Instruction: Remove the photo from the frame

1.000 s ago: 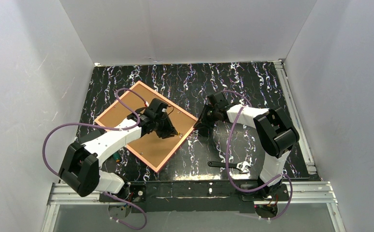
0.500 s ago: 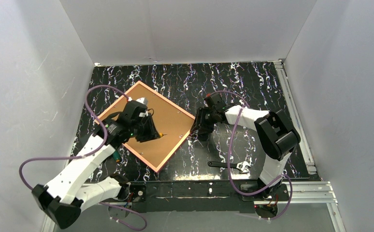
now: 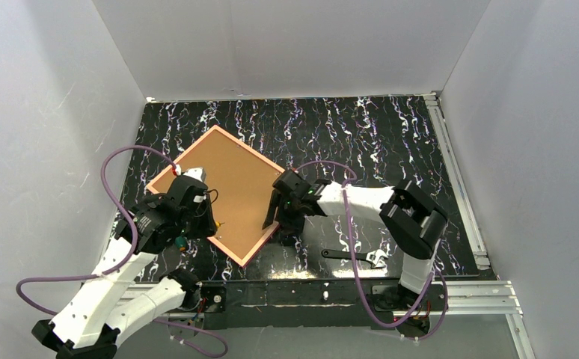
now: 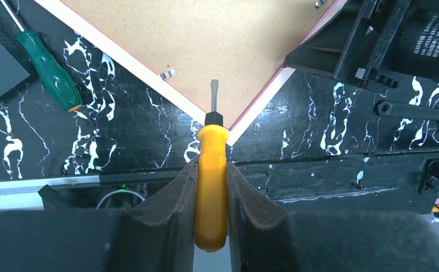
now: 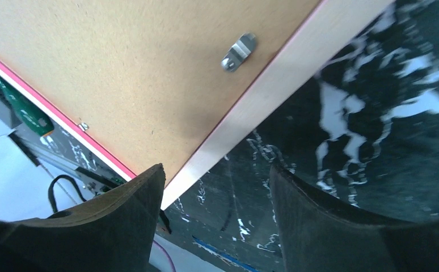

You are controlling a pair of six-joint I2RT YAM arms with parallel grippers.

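Backing release appears underway. Left jaws are pinching a yellow screwdriver (image 4: 211, 187), the face-down frame (image 3: 248, 148) lying just ahead; right jaws are gaping astride its edge. Photo is lying hidden underneath. Next move is likely calling for turning the retaining clip (image 5: 239, 52) ahead.

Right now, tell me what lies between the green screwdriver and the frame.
Nothing: in the left wrist view only bare marbled table separates the green screwdriver from the frame.

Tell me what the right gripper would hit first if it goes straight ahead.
Probably the frame: its pale edge sits just ahead of the open right gripper, though depth is unclear.
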